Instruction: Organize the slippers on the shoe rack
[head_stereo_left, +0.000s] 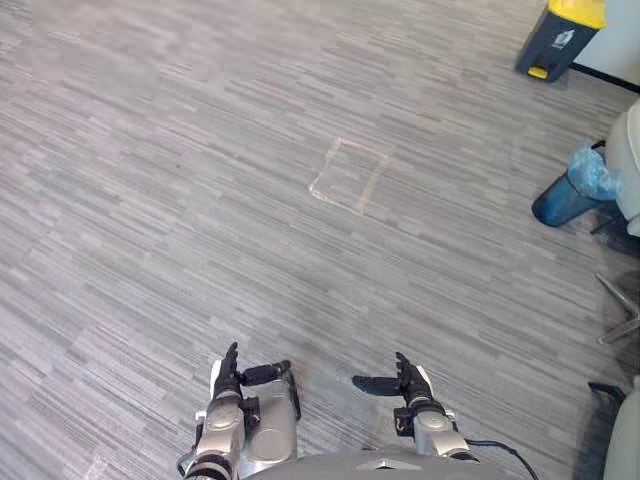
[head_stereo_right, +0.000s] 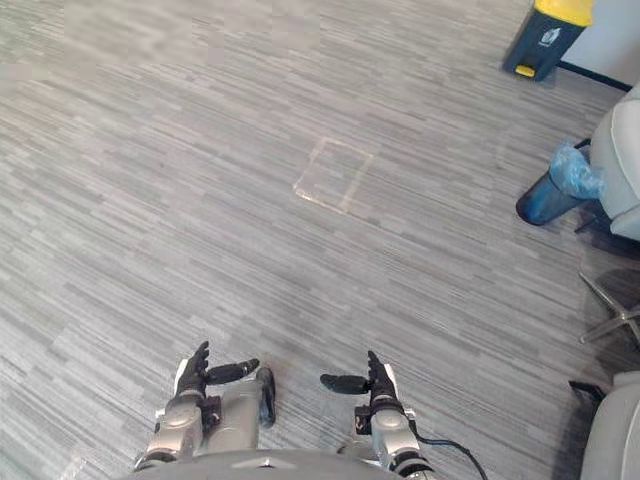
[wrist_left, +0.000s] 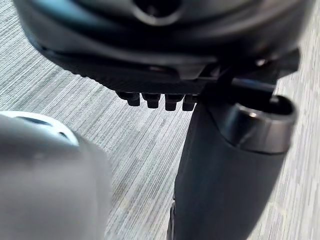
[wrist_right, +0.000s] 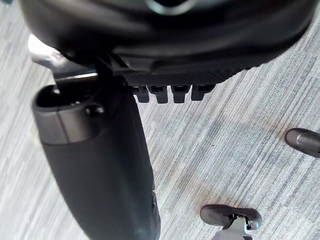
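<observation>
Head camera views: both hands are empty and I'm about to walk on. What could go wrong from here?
1. Veering right could knock over the blue bin or catch the chair leg splayed near it.
2. The left hand and right hand are open and stretched forward, so they would likely hit any obstacle first.

floor (head_stereo_left: 150, 200): grey striped carpet
tape square (head_stereo_left: 349, 176): pale outline, mid-floor
yellow-lidded bin (head_stereo_left: 560, 38): dark body, far right corner
blue bin (head_stereo_left: 572, 190): blue liner, right edge, beside pale chair (head_stereo_left: 628, 160)
</observation>
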